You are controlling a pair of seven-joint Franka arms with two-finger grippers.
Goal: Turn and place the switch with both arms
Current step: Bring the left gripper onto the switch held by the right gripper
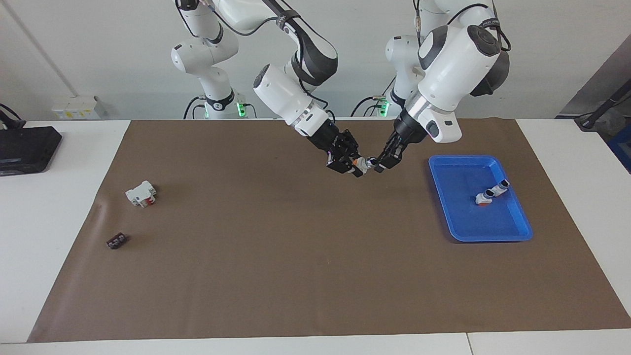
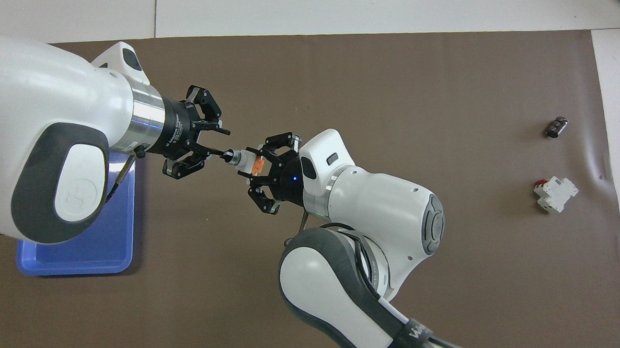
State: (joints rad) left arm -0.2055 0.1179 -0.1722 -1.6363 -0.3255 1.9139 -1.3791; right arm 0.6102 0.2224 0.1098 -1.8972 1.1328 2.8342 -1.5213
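Around your work, upper middle of the facing frame, both grippers meet in the air over the bare brown mat (image 1: 276, 276). Your right gripper (image 2: 262, 172) has its jaws closed on the switch's (image 2: 245, 161) white and orange body, knob tip pointing toward the left arm. Your left gripper (image 1: 380, 164) has its fingers at that black-and-silver tip; from the overhead frame they look nearly closed around it, but you cannot tell whether they actually pinch it.

Nothing stands between the two grippers and the mat below. At the right of the facing frame, toward the left arm's end of the table, sits a blue tray (image 1: 463, 227), a shallow rectangle of smooth plastic with a raised rim. It holds another switch (image 1: 492, 193), lying on its side. In the overhead frame the left arm's bulky white and grey wrist hides most of the tray.

At the left of the facing frame, toward the right arm's end, a white block (image 1: 141, 193) with a red part rests on the mat, boxy and stepped. Farther from the robots lies a small flat dark piece (image 1: 116, 241). Both are well apart from the grippers.

The mat is matte and smooth, with a slight ripple at its edge beside the white block. It covers a white table (image 1: 44, 207). A flat black box (image 1: 24, 148) sits at the left edge of the facing frame.
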